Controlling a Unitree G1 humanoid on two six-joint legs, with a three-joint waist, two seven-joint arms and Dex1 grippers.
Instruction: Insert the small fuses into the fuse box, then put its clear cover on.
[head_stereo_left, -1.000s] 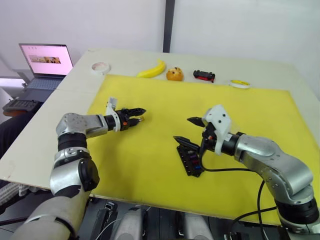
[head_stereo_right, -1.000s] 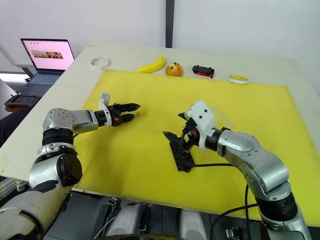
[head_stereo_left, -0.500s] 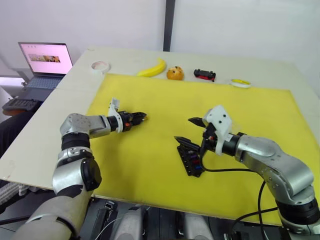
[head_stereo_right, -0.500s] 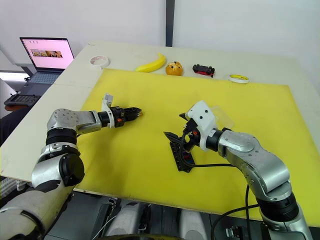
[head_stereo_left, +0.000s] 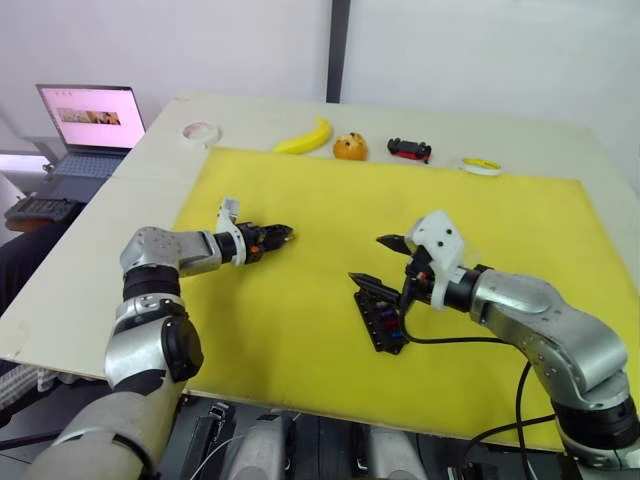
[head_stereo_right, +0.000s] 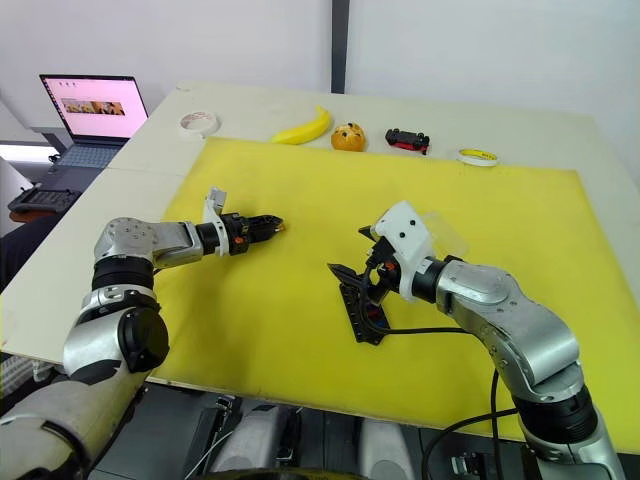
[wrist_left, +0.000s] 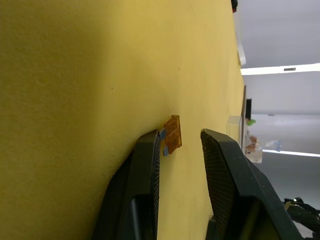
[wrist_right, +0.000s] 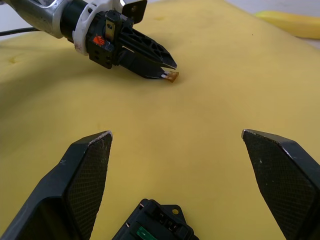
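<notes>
left gripper (wrist_left: 180, 142): jaws narrowed around a tiny brown-yellow fuse (wrist_left: 172, 134), low on the yellow mat (head_stereo_left: 300, 320). The fuse touches one finger, and there's a gap to the other, so not really pinched.
right gripper (wrist_right: 175, 137): jaws spread wide, nothing between them, hovering just over the far end of the fuse box (head_stereo_left: 380, 318).
wrist vs head: the left wrist view shows that gap. From the head views the fuse is just a speck at the fingertips.
fuse box: near-centre of the mat, coloured fuses in some slots.
open room: bare mat between the two grippers; banana (head_stereo_left: 305, 139), muffin (head_stereo_left: 349, 148) and toy car (head_stereo_left: 408, 150) sit past the far edge.
</notes>
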